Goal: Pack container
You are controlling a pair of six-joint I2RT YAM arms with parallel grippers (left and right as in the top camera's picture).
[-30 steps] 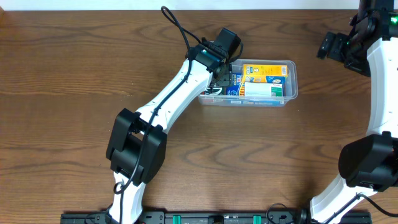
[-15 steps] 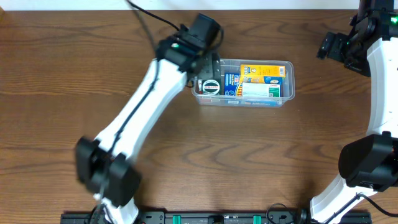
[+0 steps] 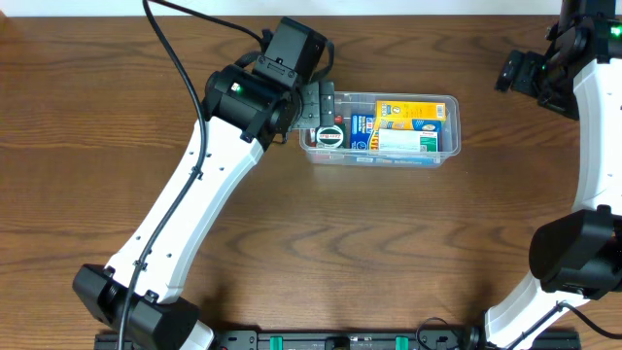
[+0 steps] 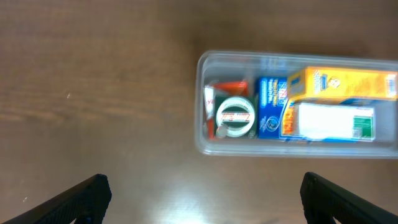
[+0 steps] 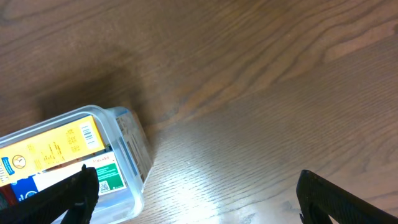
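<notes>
Left arm [image 3: 194, 185]: rises from its base at the near edge of the table [image 3: 389, 253], well to the near left of the container [image 3: 389, 161]. It slants away and to the right, and its wrist ends just past the container's left end.
Left jaws: spread wide, with one dark fingertip [image 4: 93, 193] in each lower corner of the wrist view. They hold nothing and touch nothing. The container's left end [image 4: 200, 124] lies ahead of them, apart from both tips.
Container: clear tub lying flat on the table, long side running left to right, on the far half and a little right of centre.
Inside, left end: a round white-and-green item [image 4: 235, 116] lies beside a red item [image 4: 227, 89]. What either one is I cannot tell.
Inside, middle: a blue box [image 4: 270, 115] sits just right of the round item.
Inside, right part: a white-and-green box [image 4: 333, 121] lies along the nearer wall, and a yellow box [image 4: 342, 84] lies along the farther wall, the two side by side.
Right arm [image 3: 593, 117]: stands up along the right edge, well right of the container. Its wrist is folded inward at the far right, beyond the container's right end.
Right jaws: spread wide and empty, with one fingertip [image 5: 74, 193] in each lower corner of the wrist view. The container's corner [image 5: 134, 168] shows between them, untouched.
</notes>
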